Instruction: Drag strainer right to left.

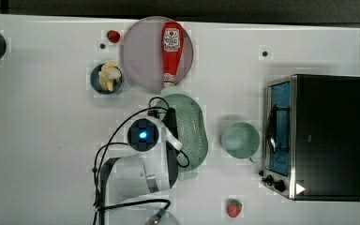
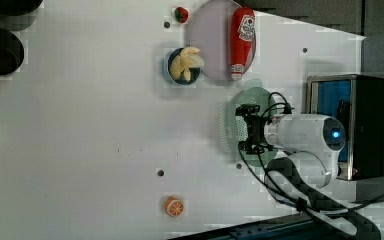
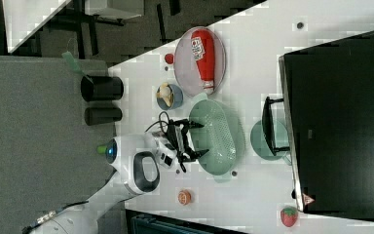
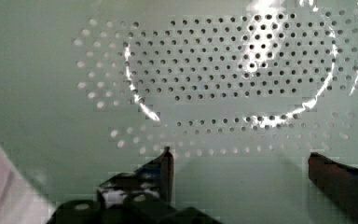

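The strainer [image 1: 194,131] is a pale mint-green oval colander lying on the white table [image 1: 51,140] near the middle, below the plate in the top view. My gripper [image 1: 174,136] hangs over the strainer's edge on the top view's left. The wrist view looks close into the strainer [image 4: 223,65], with its many small holes. There my gripper [image 4: 240,158] is open, both dark fingertips [image 4: 167,161] spread wide over the perforated inside with nothing between them. The right view shows the gripper [image 3: 198,140] astride the near side of the strainer [image 3: 221,139]. Whether the fingers touch the plastic I cannot tell.
A round mint-green cup [image 1: 240,139] stands between the strainer and the toaster oven [image 1: 318,136]. A ketchup bottle [image 1: 171,49] lies on a grey plate [image 1: 140,56]. Nearby are a blue bowl of banana pieces [image 1: 108,78] and two toy strawberries [image 1: 234,207]. An orange half [image 2: 174,206] lies by the left view's lower edge.
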